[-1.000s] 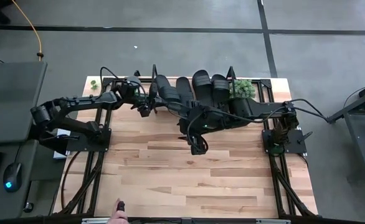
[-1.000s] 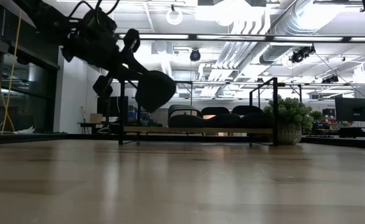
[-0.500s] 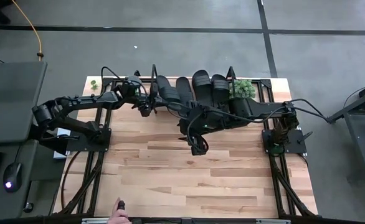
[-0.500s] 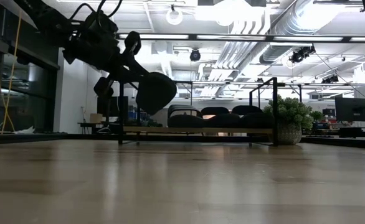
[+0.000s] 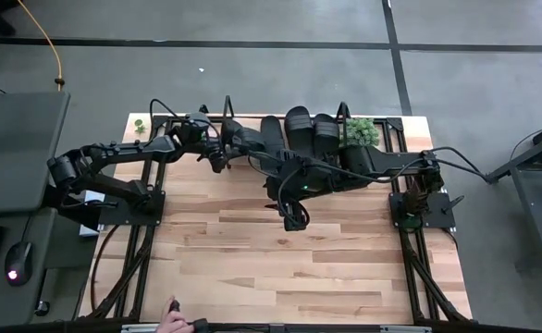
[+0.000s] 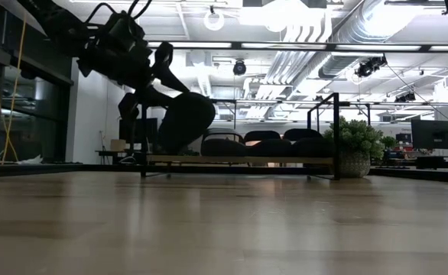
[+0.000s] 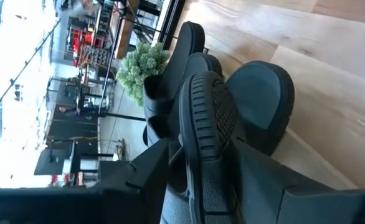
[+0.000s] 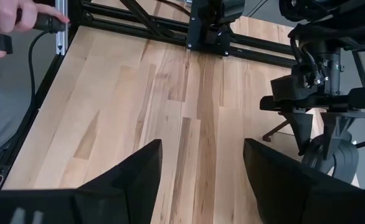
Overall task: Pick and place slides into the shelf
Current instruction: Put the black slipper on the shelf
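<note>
A person's hand (image 8: 14, 15) holds a black handle at the near edge of the table (image 5: 280, 268), and a little farther in the right gripper (image 5: 294, 220) hangs over the bare boards with its jaws wide apart and nothing between them. Farther back, the left gripper (image 5: 217, 159) is at the left end of the shelf (image 6: 239, 160) with a sandal (image 6: 184, 121) standing on edge between its fingers; I cannot tell whether they grip it or have let go. Three more sandals (image 5: 301, 125) lie in a row on the shelf, with a small potted plant (image 5: 361, 131) at its right end.
</note>
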You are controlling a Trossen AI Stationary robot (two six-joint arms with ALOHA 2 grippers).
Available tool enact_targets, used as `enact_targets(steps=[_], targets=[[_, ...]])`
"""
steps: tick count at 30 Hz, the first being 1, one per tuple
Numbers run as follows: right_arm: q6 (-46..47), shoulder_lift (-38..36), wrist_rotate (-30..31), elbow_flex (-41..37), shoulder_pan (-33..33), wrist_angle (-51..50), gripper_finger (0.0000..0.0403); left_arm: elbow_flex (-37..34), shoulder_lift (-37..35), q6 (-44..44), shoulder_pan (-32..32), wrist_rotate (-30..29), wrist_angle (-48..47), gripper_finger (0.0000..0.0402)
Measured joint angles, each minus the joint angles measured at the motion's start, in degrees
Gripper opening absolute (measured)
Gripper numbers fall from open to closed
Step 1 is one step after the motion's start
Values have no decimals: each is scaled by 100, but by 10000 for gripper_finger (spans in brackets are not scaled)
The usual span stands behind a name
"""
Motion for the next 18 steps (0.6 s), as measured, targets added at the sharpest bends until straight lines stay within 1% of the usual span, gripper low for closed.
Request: enact_targets(steps=[6, 9, 14, 18], targets=[[-10, -2, 0, 0, 2, -2, 216, 0, 2, -475, 9, -19, -78, 168], [-17, -2, 0, 0, 0, -2, 216, 0, 2, -774, 18, 137, -98, 180], [-19, -4, 0, 0, 1, -17, 216, 4, -3, -1100, 13, 184, -186, 219], [-20, -4, 0, 0, 2, -70, 216, 9, -7, -1663, 9, 119, -257, 253]])
